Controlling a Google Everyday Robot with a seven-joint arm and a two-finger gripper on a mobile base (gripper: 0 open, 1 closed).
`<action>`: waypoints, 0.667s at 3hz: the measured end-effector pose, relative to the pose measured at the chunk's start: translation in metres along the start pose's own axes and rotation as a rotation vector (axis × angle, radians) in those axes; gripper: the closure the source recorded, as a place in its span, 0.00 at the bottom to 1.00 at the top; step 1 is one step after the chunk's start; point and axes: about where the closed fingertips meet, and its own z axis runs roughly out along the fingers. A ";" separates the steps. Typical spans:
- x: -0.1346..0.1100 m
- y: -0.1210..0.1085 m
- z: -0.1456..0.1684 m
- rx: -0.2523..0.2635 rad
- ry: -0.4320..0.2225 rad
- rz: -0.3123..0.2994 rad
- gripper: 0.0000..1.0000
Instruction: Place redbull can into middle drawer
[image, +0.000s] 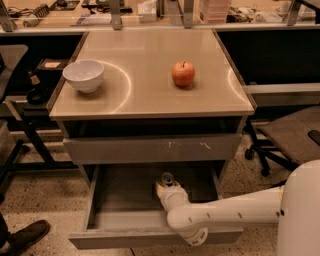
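Smooth tan countertop (150, 75) is gleaming under the lights, carrying one round white bowl (83, 75) and one red apple (183, 73), well apart. Beneath it, one grey scratched drawer front (150, 148) is sitting closed, and the middle drawer (125, 239), a shallow grey box, is standing pulled out. One white tubular arm (235, 210) is reaching in from the right, its gripper (166, 189) inside that drawer. One redbull can (167, 177), shiny top showing, is standing upright at the gripper's tip; how the jaws are set cannot be told.
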 end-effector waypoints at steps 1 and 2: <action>0.001 0.003 -0.004 0.034 -0.031 -0.045 1.00; 0.003 0.007 -0.015 0.063 -0.054 -0.097 1.00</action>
